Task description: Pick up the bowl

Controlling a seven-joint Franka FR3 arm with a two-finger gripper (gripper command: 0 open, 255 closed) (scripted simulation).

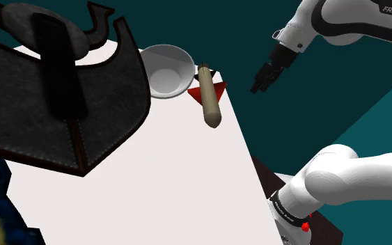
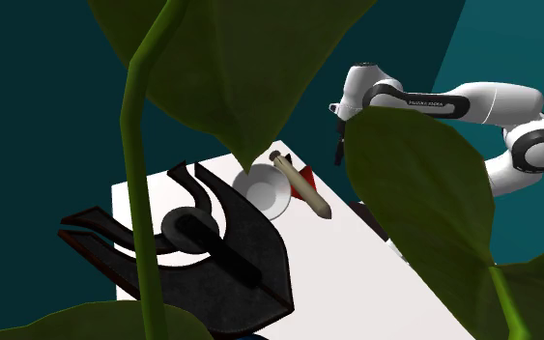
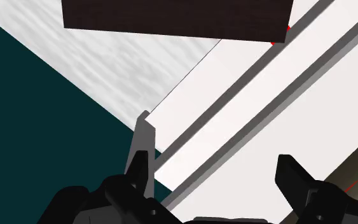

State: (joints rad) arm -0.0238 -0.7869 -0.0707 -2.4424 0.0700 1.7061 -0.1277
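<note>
My gripper (image 1: 264, 76), fingers apart, hangs at the frame's upper right. I should swing left past the tan rod (image 1: 209, 97) and pinch the white bowl (image 1: 165, 69) by its rim.

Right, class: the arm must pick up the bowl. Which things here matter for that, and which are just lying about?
For the job: bowl; gripper, open and away from it.
Lying about: tan roller; red wedge under it; big black stitched sheet; plant leaves.
</note>
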